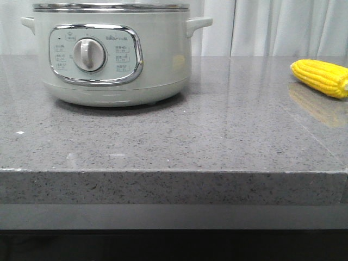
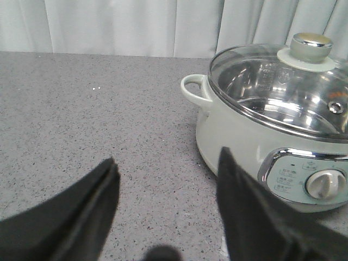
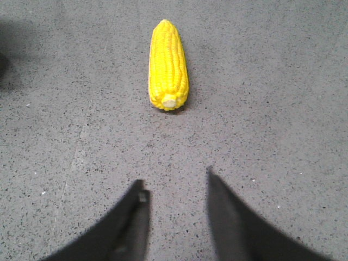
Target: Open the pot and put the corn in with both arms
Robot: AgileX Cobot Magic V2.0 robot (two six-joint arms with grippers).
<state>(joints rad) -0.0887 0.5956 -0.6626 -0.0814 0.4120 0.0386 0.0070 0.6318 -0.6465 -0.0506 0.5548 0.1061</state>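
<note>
Item one: a single electric cooker pot (image 1: pixel 111 57), pale grey-green, stood on the left part of a speckled grey stone countertop (image 1: pixel 179 141), its chrome-framed control panel (image 1: pixel 97 54) and one round dial (image 1: pixel 88 54) facing the robot, which left the knob on top reachable from that side. Two small side handles (image 1: pixel 198 24) were counted, one per flank. One glass lid (image 2: pixel 277 89) with a metal rim sat closed on the pot, topped by one metallic knob (image 2: pixel 310 46); the steel interior showed through the glass and looked empty, so the opening step was judged not yet done. Item two: one corn cob (image 1: pixel 322 77), bright yellow, lay on its side near the right edge of the countertop, well apart from the pot, likely set there so each arm had its own object. Item three: the left gripper (image 2: pixel 166 204), one pair of dark fingers, was spread wide and held nothing, hovering over bare counter just beside the pot, to the side of the lid knob, not over it. Item four: the right gripper (image 3: pixel 175 215), likewise one pair of fingers, stood parted and empty, aimed along the cob's length with its cut stem end (image 3: pixel 170 100) nearest, near but not touching. Pale curtains (image 1: pixel 283 27) hung behind. Judged tally: one pot, one lid, one cob, two unoccupied grippers, task at its outset.
</note>
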